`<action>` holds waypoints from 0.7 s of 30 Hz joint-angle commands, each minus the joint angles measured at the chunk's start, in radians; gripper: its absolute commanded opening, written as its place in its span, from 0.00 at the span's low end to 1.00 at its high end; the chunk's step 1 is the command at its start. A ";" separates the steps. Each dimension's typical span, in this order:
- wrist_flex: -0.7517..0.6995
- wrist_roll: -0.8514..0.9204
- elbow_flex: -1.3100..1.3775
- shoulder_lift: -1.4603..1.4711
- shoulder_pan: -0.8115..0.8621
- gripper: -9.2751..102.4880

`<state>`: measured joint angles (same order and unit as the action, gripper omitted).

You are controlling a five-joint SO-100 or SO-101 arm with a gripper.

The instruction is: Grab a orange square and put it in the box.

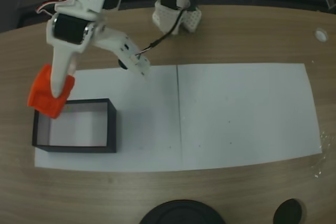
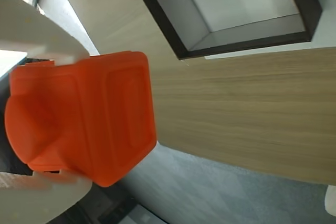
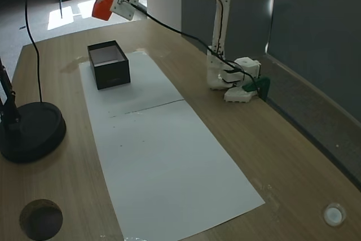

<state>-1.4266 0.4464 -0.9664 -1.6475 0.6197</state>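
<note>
Orange square clamped in end effector, raised above box corner

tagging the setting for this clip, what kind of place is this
Probably a hobby or lab workbench indoors: a wooden table laid with white paper sheets, a small white arm clamped at its edge holding the orange square in its gripper above the box, and a round black stand base.
</note>
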 commanded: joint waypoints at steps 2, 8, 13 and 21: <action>0.005 0.000 0.110 0.061 0.095 0.12; -0.006 -0.008 0.104 0.173 0.114 0.12; -0.008 -0.043 0.101 0.242 0.094 0.12; -0.009 -0.054 0.101 0.360 0.071 0.15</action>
<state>-1.4358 0.4065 -0.9235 -1.2701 0.6949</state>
